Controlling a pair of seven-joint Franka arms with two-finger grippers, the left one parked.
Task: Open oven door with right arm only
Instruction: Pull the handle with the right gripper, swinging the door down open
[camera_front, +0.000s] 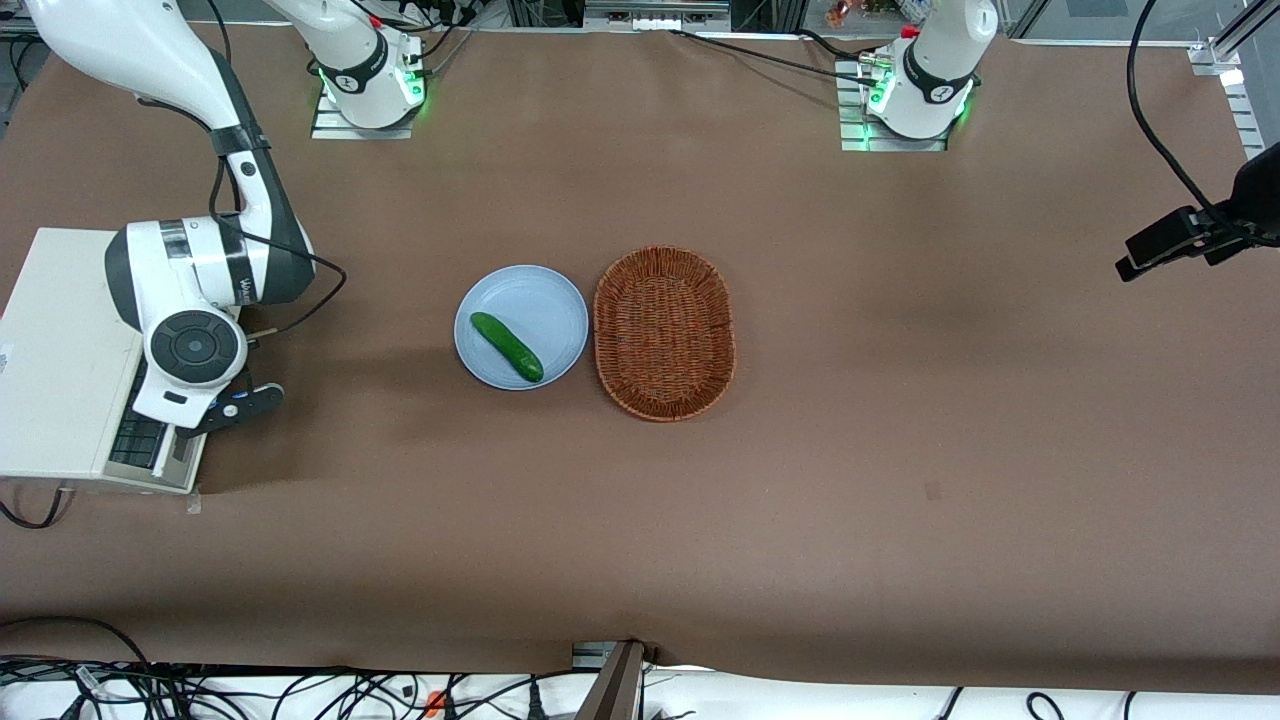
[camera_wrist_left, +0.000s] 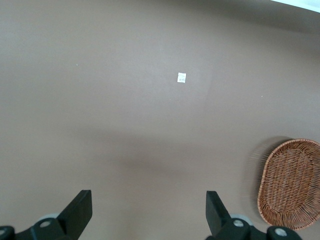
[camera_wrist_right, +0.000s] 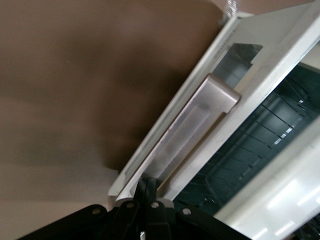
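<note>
As the door (camera_wrist_right: 220, 145) of the oven (camera_front: 60, 360) at the table's working-arm edge stands partly open, the gripper (camera_wrist_right: 150, 192) is shut beside the end of its handle (camera_wrist_right: 192, 127); pulling it further down seemingly comes next.

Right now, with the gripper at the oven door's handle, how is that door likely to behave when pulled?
The oven door, framed in metal, probably swings stiffly as one hinged panel. Its smooth silver bar handle looks slippery. The gripper sits at one end of it, so pull may be uneven.
</note>
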